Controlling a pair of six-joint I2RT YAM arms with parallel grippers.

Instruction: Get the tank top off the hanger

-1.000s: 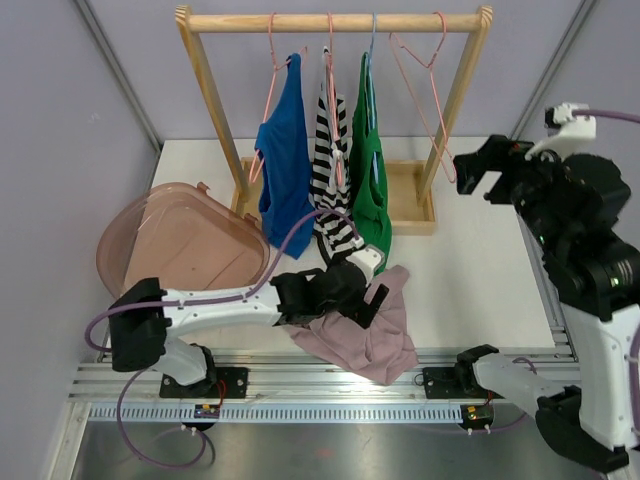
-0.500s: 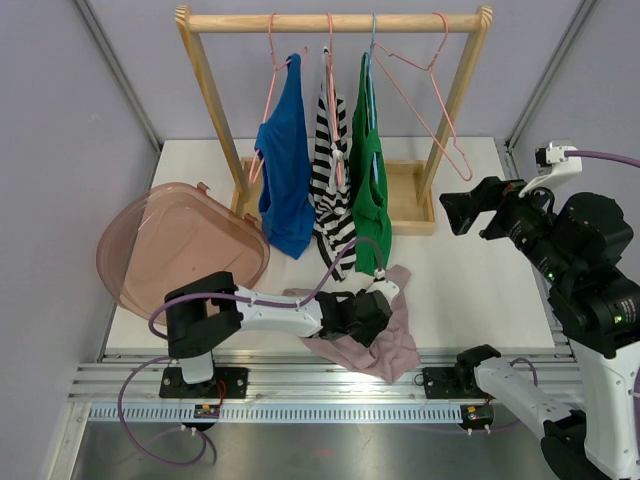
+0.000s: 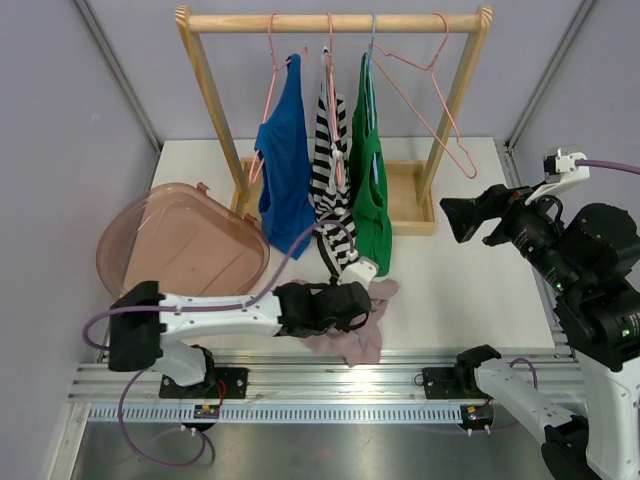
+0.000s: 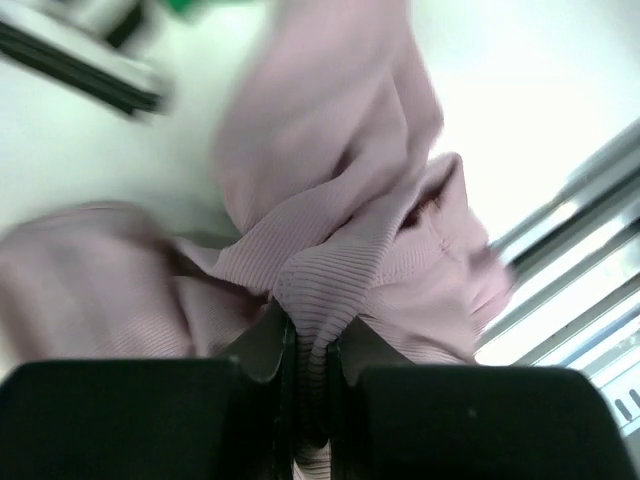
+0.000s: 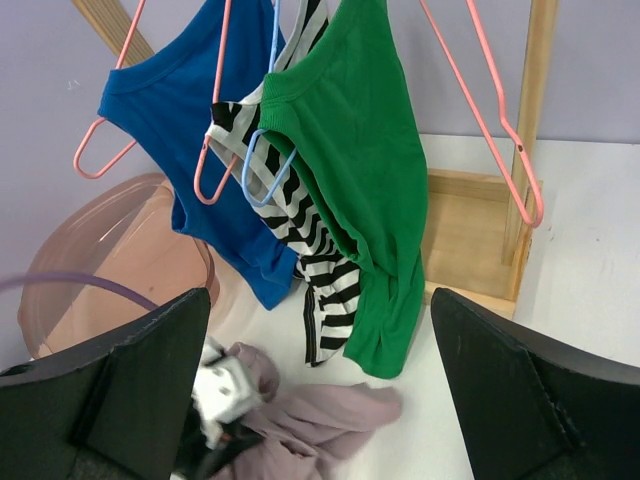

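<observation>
**Pinching the pink top on the table**

My left gripper [image 4: 308,350] is clamped on a raised fold of the pink top [image 3: 358,335]. In the wrist view the ribbed cloth runs straight down between my two dark fingers, which stand almost together. The rest of the top lies crumpled on the table [image 3: 470,290] near its front edge, just in front of the rack [image 3: 335,20] and lower than the clothes hanging there. My left arm reaches low across the table from the left side.

My right gripper [image 3: 452,220] hangs in the air on the right with its jaws spread wide. It holds nothing, is well apart from the pink top, and faces the rack.

On the rail, an empty pink hanger [image 3: 430,100] hangs tilted at the right end. Left of it hang a green top [image 3: 372,170], a striped top [image 3: 330,170] and a blue top [image 3: 285,170], each on its own hanger. A brown see-through tub [image 3: 170,240] sits on the table's left side, beside the rack's foot.
</observation>
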